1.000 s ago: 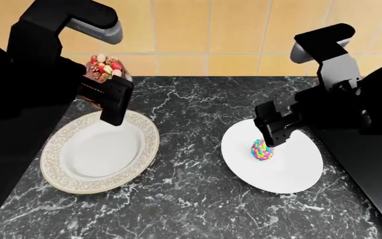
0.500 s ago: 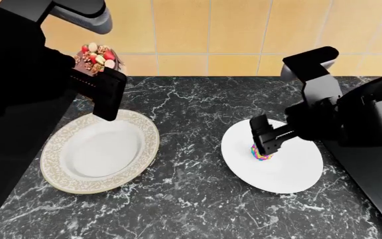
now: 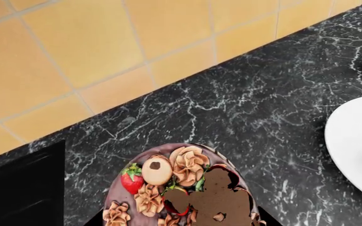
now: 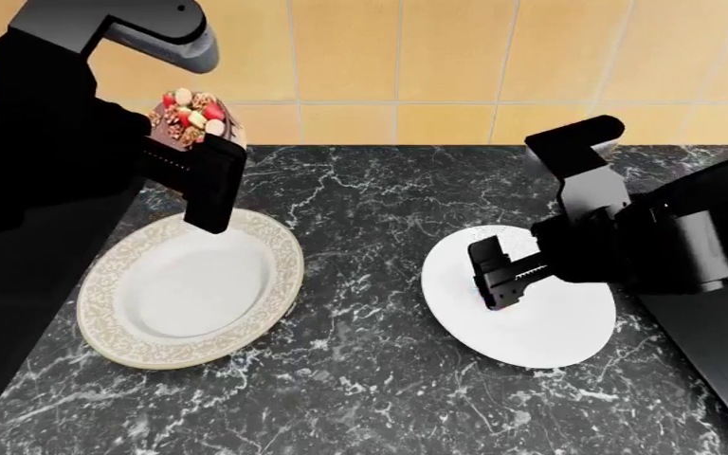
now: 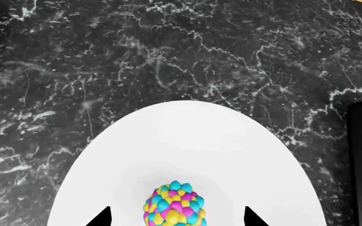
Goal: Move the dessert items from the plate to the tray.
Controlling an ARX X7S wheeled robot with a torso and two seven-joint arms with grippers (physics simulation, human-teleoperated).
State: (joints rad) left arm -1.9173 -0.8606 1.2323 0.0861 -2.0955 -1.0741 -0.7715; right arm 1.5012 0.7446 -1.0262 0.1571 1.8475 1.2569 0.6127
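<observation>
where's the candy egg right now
In the right wrist view, the candy egg sits on the white plate, between the right pincer's open fingertips.

Chocolate cake (image 4: 190,118) held aloft, candy egg (image 5: 175,205) – upright on plate

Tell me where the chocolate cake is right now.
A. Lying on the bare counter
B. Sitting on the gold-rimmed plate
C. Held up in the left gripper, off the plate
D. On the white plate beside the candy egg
C: the chocolate cake sits in the left gripper above the counter, and the gold-rimmed plate is bare.
</observation>
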